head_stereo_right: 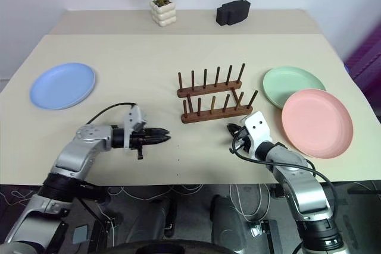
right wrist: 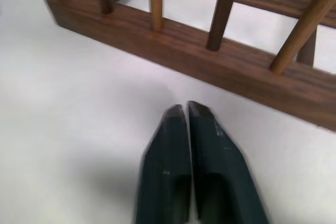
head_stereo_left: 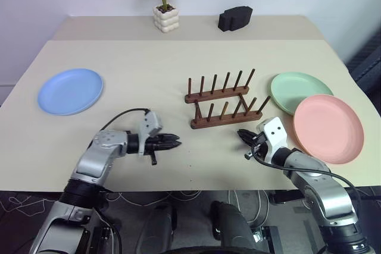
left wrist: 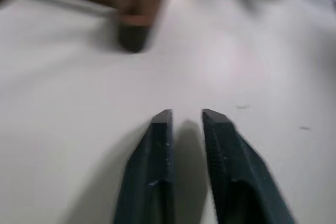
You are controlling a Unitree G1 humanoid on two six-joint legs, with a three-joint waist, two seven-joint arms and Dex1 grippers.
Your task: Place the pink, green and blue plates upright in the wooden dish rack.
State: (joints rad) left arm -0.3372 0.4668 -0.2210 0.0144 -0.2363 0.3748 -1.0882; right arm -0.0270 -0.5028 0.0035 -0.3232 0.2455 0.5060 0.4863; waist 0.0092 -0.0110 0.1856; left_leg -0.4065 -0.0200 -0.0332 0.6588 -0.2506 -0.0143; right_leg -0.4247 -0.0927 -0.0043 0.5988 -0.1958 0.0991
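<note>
The wooden dish rack (head_stereo_left: 223,102) stands empty in the middle of the table, its pegs upright. The blue plate (head_stereo_left: 70,90) lies flat at the far left. At the right the green plate (head_stereo_left: 294,87) lies flat, and the pink plate (head_stereo_left: 328,128) rests nearer me, overlapping its edge. My left gripper (head_stereo_left: 177,142) hovers low over bare table left of the rack, pointing toward it, open by a narrow gap (left wrist: 186,116) with nothing between the fingers. Just in front of the rack's near rail (right wrist: 210,61), my right gripper (head_stereo_left: 240,133) is shut and empty, its fingertips touching (right wrist: 185,107).
A white pot with a green plant (head_stereo_left: 165,18) and a black object (head_stereo_left: 234,18) sit at the table's far edge. The table's front edge (head_stereo_left: 190,185) runs close under both arms. Bare tabletop lies between the blue plate and the rack.
</note>
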